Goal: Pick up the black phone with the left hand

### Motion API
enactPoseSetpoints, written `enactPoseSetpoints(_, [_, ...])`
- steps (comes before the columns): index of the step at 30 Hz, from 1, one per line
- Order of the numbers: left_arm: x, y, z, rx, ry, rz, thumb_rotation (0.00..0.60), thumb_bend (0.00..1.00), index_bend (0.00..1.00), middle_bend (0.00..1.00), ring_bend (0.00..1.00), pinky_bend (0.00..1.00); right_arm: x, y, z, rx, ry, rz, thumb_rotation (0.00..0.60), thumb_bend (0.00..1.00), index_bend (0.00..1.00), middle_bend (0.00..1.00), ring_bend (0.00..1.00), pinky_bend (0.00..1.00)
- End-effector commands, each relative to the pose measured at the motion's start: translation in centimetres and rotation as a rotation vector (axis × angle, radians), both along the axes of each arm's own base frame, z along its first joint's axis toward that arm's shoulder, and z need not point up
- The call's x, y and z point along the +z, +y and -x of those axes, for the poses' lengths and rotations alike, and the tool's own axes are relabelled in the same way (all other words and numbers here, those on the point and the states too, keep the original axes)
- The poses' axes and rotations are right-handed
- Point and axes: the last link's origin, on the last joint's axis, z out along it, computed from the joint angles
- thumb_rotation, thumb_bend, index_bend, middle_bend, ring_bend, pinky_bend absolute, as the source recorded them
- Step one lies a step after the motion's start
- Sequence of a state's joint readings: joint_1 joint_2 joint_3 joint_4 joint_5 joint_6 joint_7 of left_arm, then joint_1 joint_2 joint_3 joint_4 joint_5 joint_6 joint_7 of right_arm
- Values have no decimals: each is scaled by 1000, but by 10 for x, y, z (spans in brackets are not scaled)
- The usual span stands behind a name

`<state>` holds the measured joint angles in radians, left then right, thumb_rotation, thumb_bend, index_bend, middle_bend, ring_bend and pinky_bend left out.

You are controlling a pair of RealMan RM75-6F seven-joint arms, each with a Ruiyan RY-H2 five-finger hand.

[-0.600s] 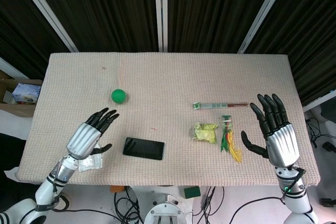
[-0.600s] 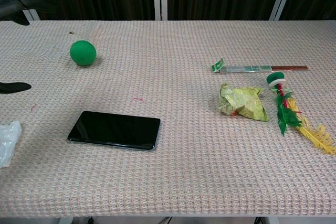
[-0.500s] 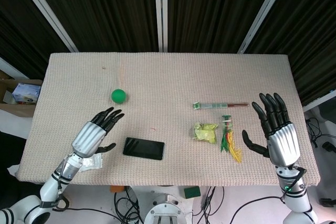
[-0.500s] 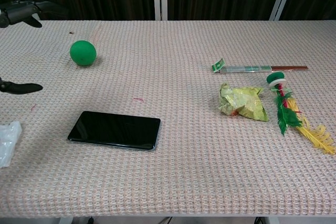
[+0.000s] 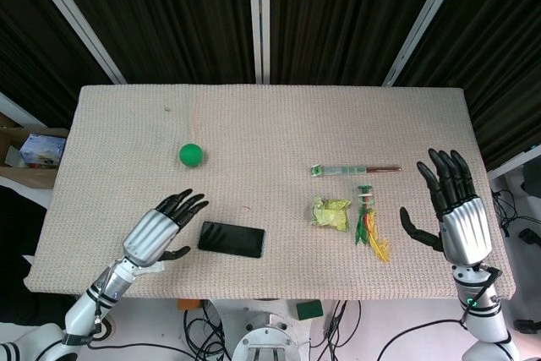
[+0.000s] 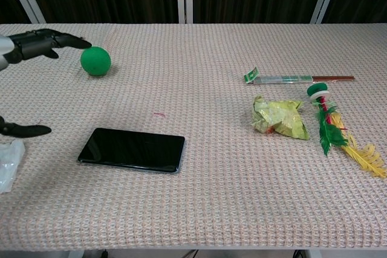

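The black phone (image 5: pixel 232 239) (image 6: pixel 131 150) lies flat on the woven table mat near the front edge. My left hand (image 5: pixel 161 232) (image 6: pixel 33 45) hovers just left of it, fingers spread and holding nothing; its fingertips stand a short way from the phone's left end. My right hand (image 5: pixel 456 213) is raised at the table's right front, fingers apart and empty; the chest view does not show it.
A green ball (image 5: pixel 191 155) (image 6: pixel 95 61) sits behind the left hand. A crumpled yellow wrapper (image 5: pixel 330 213), a feathered shuttlecock (image 5: pixel 369 224) and a sleeved chopstick pair (image 5: pixel 355 171) lie right of centre. A clear plastic scrap (image 6: pixel 7 164) lies under the left wrist.
My left hand has moved right toward the phone, staying spread. My right hand has drifted slightly right and back toward the table edge.
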<state>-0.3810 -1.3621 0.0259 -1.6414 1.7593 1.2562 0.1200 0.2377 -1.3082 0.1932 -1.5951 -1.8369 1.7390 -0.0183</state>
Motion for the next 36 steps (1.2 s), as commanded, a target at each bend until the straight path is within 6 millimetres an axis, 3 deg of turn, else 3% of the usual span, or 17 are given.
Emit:
enactPoseSetpoints(1, [-16, -7, -3, -16, 35, 53, 600, 179, 204, 158, 84, 224, 3, 1, 5, -14, 0, 2, 461, 435, 0, 0, 0, 0])
enactPoseSetpoints(4, [-33, -6, -7, -28, 72, 82, 600, 222, 285, 229, 134, 290, 5, 2, 11, -35, 7, 3, 460, 436, 0, 0, 0, 0])
enactPoseSetpoints(11, [-72, -3, -31, -82, 113, 157, 600, 223, 286, 256, 145, 306, 13, 2, 23, -73, 6, 9, 460, 436, 0, 0, 0, 0])
enactPoseSetpoints(15, [-85, 2, -37, -95, 134, 177, 600, 223, 277, 260, 145, 306, 13, 3, 27, -79, 11, 5, 460, 436, 0, 0, 0, 0])
enactPoseSetpoints(36, [-94, 17, -28, -77, 257, 116, 600, 226, 258, 265, 145, 305, 9, 4, 29, -75, 30, -7, 459, 444, 0, 0, 0, 0])
